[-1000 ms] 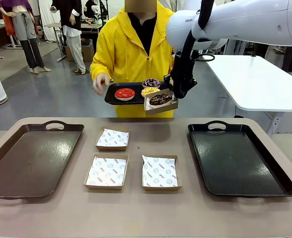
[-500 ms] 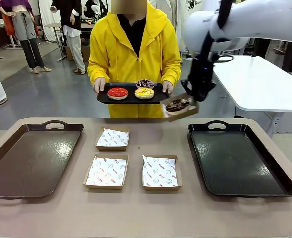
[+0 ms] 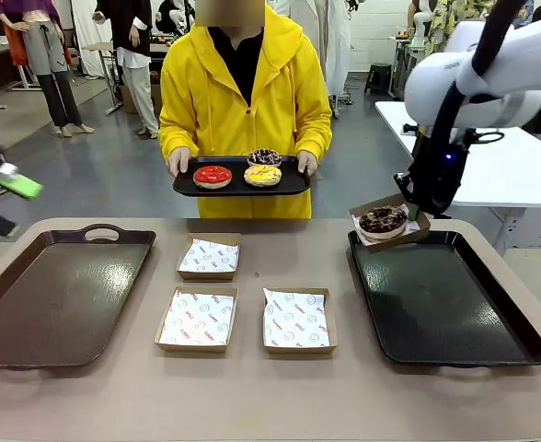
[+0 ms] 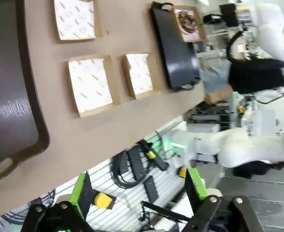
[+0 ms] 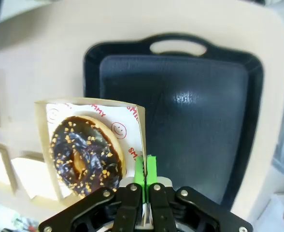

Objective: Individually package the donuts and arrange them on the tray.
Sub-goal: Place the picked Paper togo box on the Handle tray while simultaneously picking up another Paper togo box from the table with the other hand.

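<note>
Chocolate donut (image 3: 382, 219) sits in a box (image 3: 399, 239) that the right fingers (image 5: 139, 169) are clamped on by its edge, hanging over the far left corner of the right black tray (image 3: 454, 313). Left fingers (image 4: 81, 193) are spread apart with nothing in them, up in the air by the bench's (image 3: 252, 396) left edge. Person (image 3: 243, 83) past the far edge holds a small tray (image 3: 188, 187) with a red donut (image 3: 212, 175), yellow donut (image 3: 262, 174) and purple donut (image 3: 264, 157) on it.

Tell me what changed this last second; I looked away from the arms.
The right gripper, shut on the box with the chocolate donut, swung right and down from the person's tray to over the far corner of the black tray. The person's free hand regripped that tray. The open left gripper entered at left. The empty boxes stayed.
</note>
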`<state>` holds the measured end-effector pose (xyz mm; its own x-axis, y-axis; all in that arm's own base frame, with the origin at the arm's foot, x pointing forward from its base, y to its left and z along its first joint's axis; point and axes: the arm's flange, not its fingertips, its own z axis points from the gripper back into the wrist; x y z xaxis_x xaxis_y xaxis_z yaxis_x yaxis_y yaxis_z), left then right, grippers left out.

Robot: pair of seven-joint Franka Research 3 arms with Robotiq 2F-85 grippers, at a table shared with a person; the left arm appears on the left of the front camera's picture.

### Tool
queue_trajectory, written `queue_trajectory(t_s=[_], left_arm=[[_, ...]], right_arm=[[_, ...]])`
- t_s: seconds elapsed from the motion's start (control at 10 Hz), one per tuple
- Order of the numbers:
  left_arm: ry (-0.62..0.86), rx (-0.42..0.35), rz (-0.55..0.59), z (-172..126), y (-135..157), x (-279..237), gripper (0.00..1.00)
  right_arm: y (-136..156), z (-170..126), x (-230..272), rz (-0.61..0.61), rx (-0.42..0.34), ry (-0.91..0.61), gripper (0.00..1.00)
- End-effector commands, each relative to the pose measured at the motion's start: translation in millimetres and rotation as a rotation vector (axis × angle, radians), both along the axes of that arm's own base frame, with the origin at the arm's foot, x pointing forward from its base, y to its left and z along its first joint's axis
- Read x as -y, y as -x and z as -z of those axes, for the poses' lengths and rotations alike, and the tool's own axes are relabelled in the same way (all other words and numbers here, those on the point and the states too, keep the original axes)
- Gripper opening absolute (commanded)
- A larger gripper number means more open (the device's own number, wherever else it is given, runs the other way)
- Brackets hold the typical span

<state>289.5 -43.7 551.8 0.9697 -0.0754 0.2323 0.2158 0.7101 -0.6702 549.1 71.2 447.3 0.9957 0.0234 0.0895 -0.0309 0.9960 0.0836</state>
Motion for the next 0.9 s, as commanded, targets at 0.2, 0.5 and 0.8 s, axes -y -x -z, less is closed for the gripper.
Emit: queue_trajectory(t_s=[0.2,0.5,0.8], left_arm=[[-0.259,-0.005,-0.016,10.3,-37.3,76.8,1.00],[-0.374,-0.020,-0.025,25.0,-83.2,91.8,1.00],[-0.371,0.002,-0.021,35.5,-82.9,89.3,1.00]], right_arm=[[12.7,20.7,19.2,0.023,0.041,-0.099,0.02],[6.2,10.8,15.5,0.034,0.020,-0.060,0.02],[6.2,10.8,15.5,0.034,0.020,-0.060,0.02]])
